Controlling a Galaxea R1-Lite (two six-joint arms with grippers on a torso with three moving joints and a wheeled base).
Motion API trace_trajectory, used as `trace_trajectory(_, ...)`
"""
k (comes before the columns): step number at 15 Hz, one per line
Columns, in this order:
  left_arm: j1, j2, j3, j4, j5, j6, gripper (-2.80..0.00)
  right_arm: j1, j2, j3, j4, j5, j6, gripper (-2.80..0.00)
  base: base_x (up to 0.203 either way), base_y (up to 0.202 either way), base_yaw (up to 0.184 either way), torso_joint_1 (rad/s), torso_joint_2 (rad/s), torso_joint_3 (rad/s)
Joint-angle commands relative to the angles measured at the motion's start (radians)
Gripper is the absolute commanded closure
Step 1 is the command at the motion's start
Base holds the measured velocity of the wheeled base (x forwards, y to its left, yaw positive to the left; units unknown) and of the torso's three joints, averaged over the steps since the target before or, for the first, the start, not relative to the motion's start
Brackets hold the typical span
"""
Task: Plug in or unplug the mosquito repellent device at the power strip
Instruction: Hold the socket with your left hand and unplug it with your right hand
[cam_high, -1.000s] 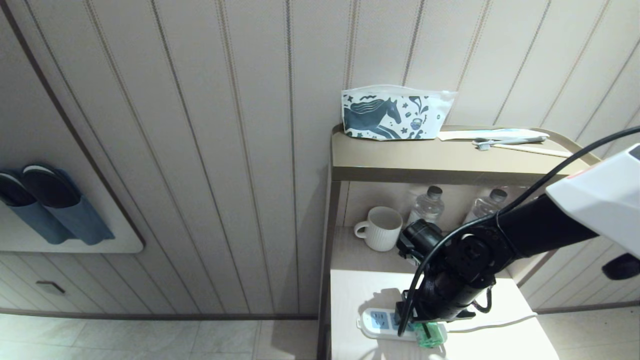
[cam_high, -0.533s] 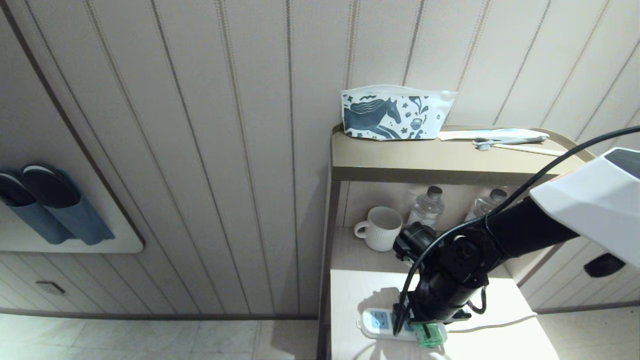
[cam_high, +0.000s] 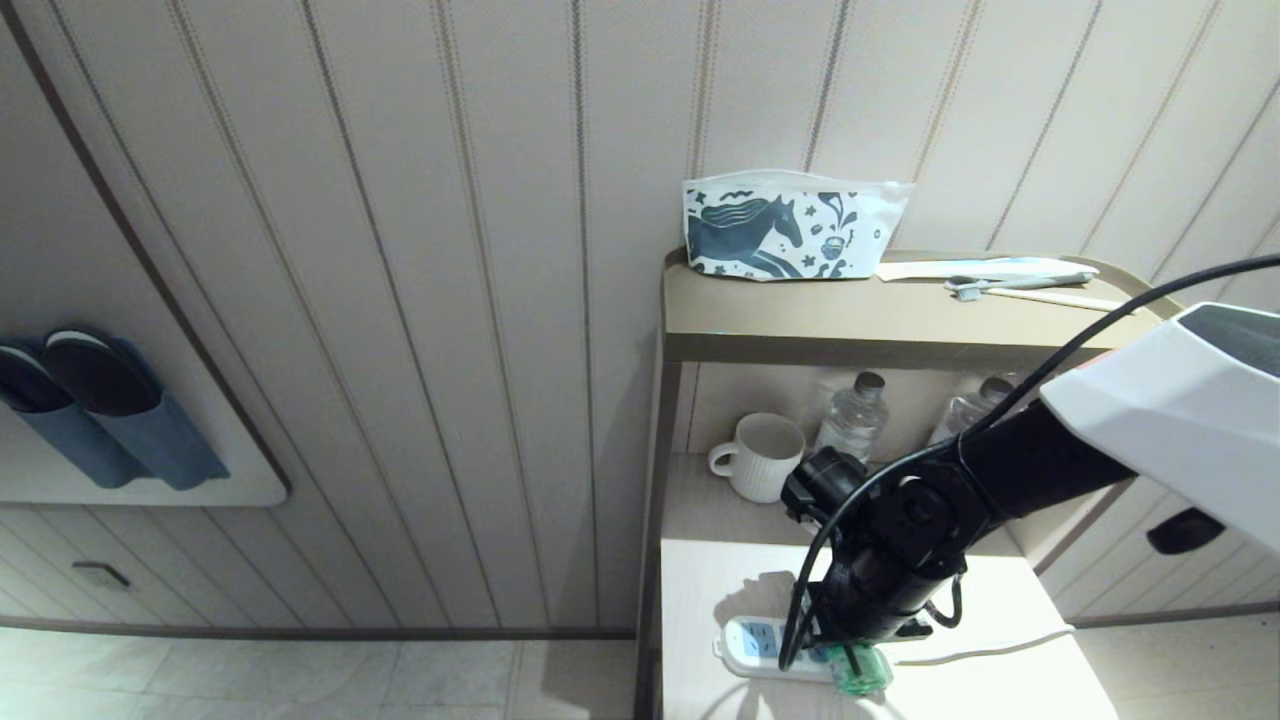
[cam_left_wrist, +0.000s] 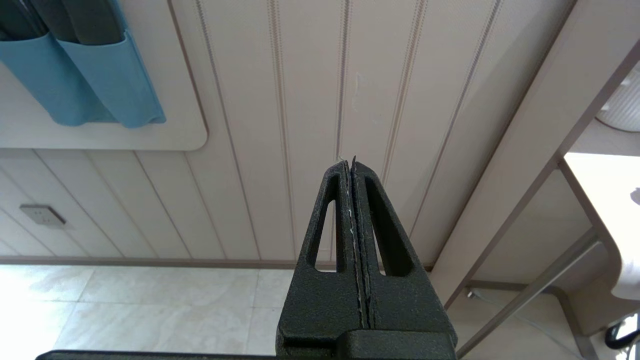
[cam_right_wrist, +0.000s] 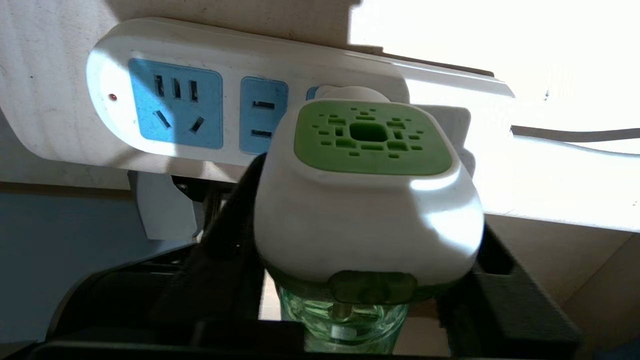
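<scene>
right gripper (cam_right_wrist: 360, 240) had closed in on the mosquito repellent device (cam_right_wrist: 367, 190), fingers on both sides, firm hold not clear | device on power strip (cam_right_wrist: 165, 115), third socket | left gripper (cam_left_wrist: 353, 172) closed, parked beside the stand

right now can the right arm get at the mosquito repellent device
Probably yes: the right pincer already straddles the mosquito repellent device, a finger on each side of its white head, which sits at the power strip. Nothing stands between them.
</scene>
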Motion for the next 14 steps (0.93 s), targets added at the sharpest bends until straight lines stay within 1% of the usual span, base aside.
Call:
trace_trajectory(1,0.0,0.001,0.0,0.0,0.0,0.0,0.0,0.002,0.003,0.003,0.001,-0.001,0.002,0.0,0.0,0.0,0.0,0.0,0.0,0.0)
trace_trajectory(6,0.001,0.0,0.0,-0.001,0.0,0.003,0.0,0.012,-0.001,-0.01,0.001,-0.003,0.002,0.0,0.0,0.0,0.0,0.0,0.0,0.0)
trace_trajectory(7,0.001,0.0,0.0,-0.003,0.004,0.007,0.0,0.012,0.0,-0.014,0.003,-0.003,0.002,0.0,0.0,0.0,0.0,0.0,0.0,0.0)
trace_trajectory(8,0.002,-0.001,-0.003,-0.005,0.004,0.023,0.0,0.012,0.0,-0.014,0.001,-0.003,0.001,0.0,0.0,0.0,0.0,0.0,0.0,0.0)
trace_trajectory(9,0.002,0.006,-0.037,-0.001,-0.005,0.023,0.0,0.012,-0.001,-0.012,0.001,-0.003,0.002,0.0,0.0,0.0,0.0,0.0,0.0,0.0)
trace_trajectory(10,0.001,0.044,-0.107,0.002,-0.012,0.012,0.0,0.012,-0.003,-0.009,0.002,-0.001,0.002,0.0,0.0,0.0,0.0,0.0,0.0,0.0)
trace_trajectory(11,0.001,0.116,-0.181,0.003,-0.018,-0.015,0.0,0.012,-0.006,-0.008,0.002,-0.001,0.001,0.0,0.0,0.0,0.0,0.0,0.0,0.0)
trace_trajectory(13,0.001,0.333,-0.319,0.004,-0.041,-0.081,0.0,0.014,-0.009,-0.008,0.003,-0.001,-0.001,0.0,0.0,0.0,0.0,0.0,0.0,0.0)
trace_trajectory(14,0.001,0.453,-0.362,-0.002,-0.077,-0.103,0.0,0.019,-0.011,-0.008,0.003,-0.003,-0.001,0.0,0.0,0.0,0.0,0.0,0.0,0.0)
